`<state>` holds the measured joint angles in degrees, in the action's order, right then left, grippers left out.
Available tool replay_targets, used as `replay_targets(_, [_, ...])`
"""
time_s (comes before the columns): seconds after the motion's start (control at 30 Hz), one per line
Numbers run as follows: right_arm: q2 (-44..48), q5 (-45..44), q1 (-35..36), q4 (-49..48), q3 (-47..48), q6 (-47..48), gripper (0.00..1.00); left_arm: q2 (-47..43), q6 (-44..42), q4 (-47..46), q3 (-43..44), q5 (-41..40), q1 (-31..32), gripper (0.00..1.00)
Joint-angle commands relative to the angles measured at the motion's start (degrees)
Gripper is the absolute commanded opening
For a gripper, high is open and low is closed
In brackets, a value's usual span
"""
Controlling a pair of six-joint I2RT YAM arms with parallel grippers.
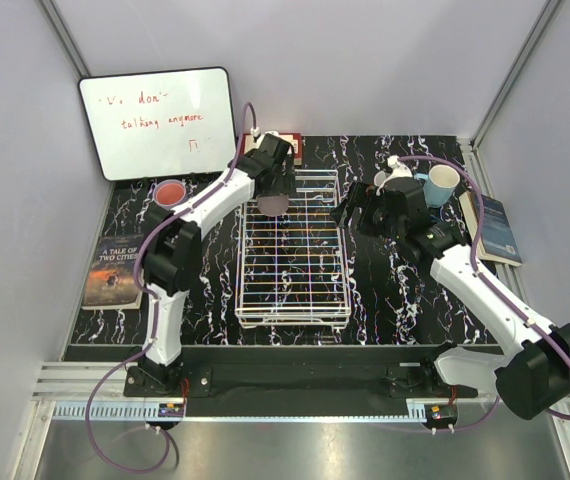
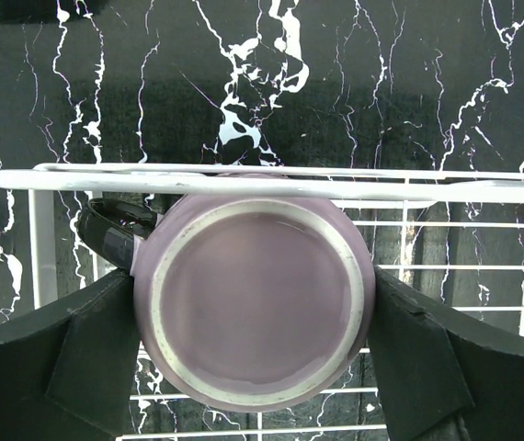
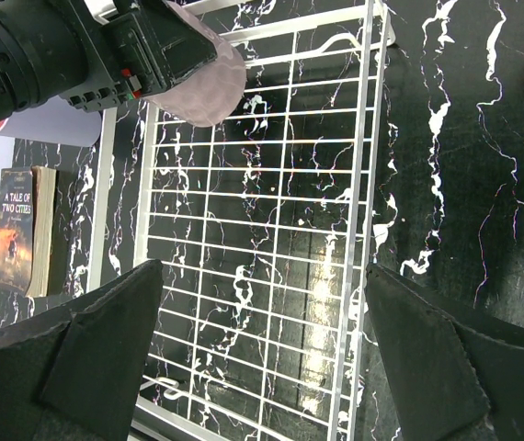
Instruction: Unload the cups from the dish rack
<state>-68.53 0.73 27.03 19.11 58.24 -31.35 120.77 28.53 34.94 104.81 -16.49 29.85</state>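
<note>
The white wire dish rack [image 1: 293, 285] lies in the middle of the table. My left gripper [image 1: 272, 198] is shut on a mauve mug [image 1: 272, 206] at the rack's far end. In the left wrist view the mug [image 2: 257, 294] shows its base, its dark handle [image 2: 110, 237] to the left, just inside the rack's far rim [image 2: 409, 190]. My right gripper [image 1: 350, 212] is open and empty over the rack's right side [image 3: 369, 184]. A salmon pink cup [image 1: 170, 192] stands left of the rack. A light blue cup [image 1: 442, 183] stands at the far right. A pale cup beside it is partly hidden.
A whiteboard [image 1: 157, 122] leans at the back left. A book [image 1: 113, 272] lies at the left edge and another [image 1: 495, 228] at the right edge. A red-and-white box [image 1: 291, 146] sits behind the rack. A pale cup [image 1: 382, 178] is partly hidden behind my right wrist.
</note>
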Motion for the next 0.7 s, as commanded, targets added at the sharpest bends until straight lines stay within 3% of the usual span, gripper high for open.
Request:
replay_targets(0.0, [1.29, -0.38, 0.4, -2.24, 0.3, -0.2, 0.98, -3.52, -0.85, -1.01, -2.51, 3.04, -0.58, 0.0])
replay_targets(0.4, [4.81, -2.49, 0.48, -0.57, 1.35, -1.16, 0.98, -17.22, -1.2, -2.68, -4.61, 18.13, 0.83, 0.0])
replay_targets(0.67, [8.85, -2.05, 0.48, -1.88, -2.07, -3.89, 0.98, -28.39, 6.52, -28.85, -24.64, 35.64, 0.74, 0.0])
